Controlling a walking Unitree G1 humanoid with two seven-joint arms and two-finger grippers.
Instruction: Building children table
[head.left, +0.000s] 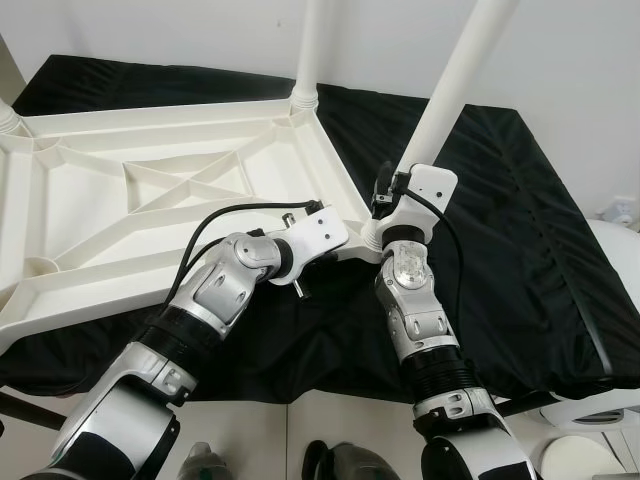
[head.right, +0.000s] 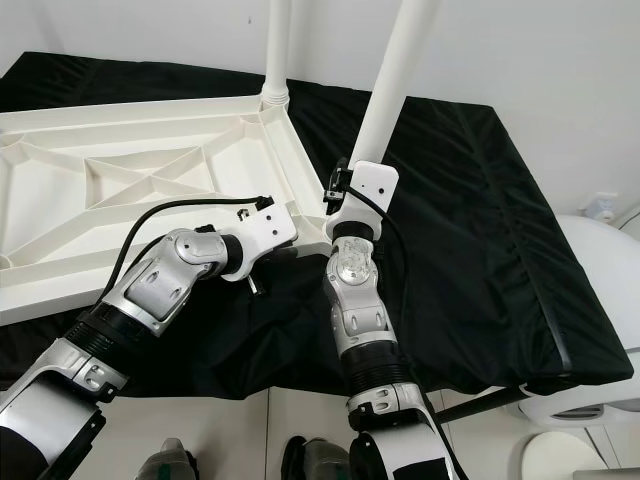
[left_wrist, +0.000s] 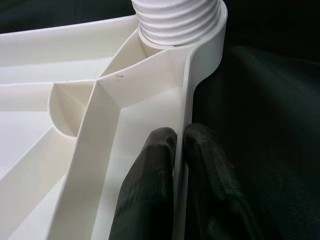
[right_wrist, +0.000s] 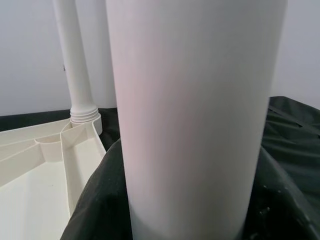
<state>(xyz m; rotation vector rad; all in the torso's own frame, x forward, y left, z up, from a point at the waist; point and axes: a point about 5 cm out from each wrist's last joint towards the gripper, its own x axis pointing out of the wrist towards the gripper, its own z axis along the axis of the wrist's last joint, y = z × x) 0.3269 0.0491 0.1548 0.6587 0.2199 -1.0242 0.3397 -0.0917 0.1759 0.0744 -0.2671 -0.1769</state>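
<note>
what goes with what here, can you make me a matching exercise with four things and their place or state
Things:
1. left gripper
2. right gripper
3. far table leg
4. black cloth

Place or state:
A. standing upright in the far corner socket of the tabletop
B. at the base of the near table leg
C. spread beneath the upturned tabletop
D. jaws pinching the tabletop's thin edge wall

Pairs: 1-D, 2-B, 3-A, 4-C
</note>
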